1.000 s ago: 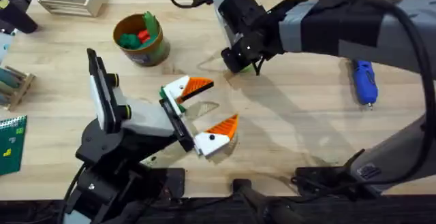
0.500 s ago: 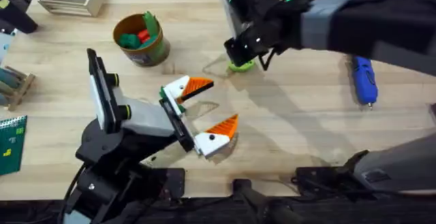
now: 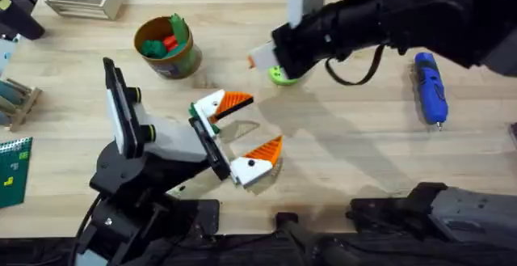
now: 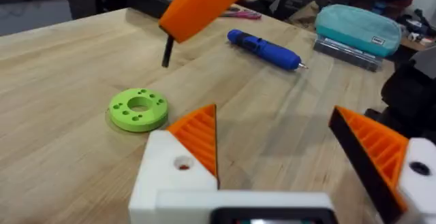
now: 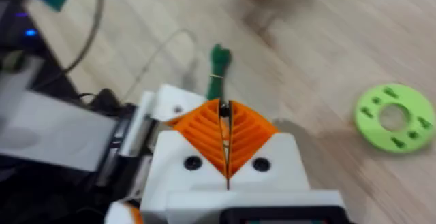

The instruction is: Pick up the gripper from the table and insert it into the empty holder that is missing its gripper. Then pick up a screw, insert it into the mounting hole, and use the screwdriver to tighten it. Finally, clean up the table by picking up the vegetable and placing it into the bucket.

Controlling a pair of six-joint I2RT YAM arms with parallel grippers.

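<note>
Overhead: left gripper (image 3: pixel 241 128) rests spread wide at centre; bucket (image 3: pixel 167 46) upper left, screwdriver (image 3: pixel 430 86) right.

Right wrist: right gripper (image 5: pixel 224 123) pinches a screw (image 5: pixel 218 64), evidently bound for the mounting hole.

right arm (image 3: pixel 339 27) over green ring (image 3: pixel 282 74), screwdriver (image 3: pixel 429 87) right

Both arms are black-bodied with grey sleeve-like covers and black cables trailing along them. The left gripper (image 3: pixel 241 133) has white angular finger bases (image 4: pixel 178 171) with small dark screw holes, capped by orange ribbed triangular pads (image 4: pixel 199 134). The right gripper (image 5: pixel 225 142) is built the same.
</note>
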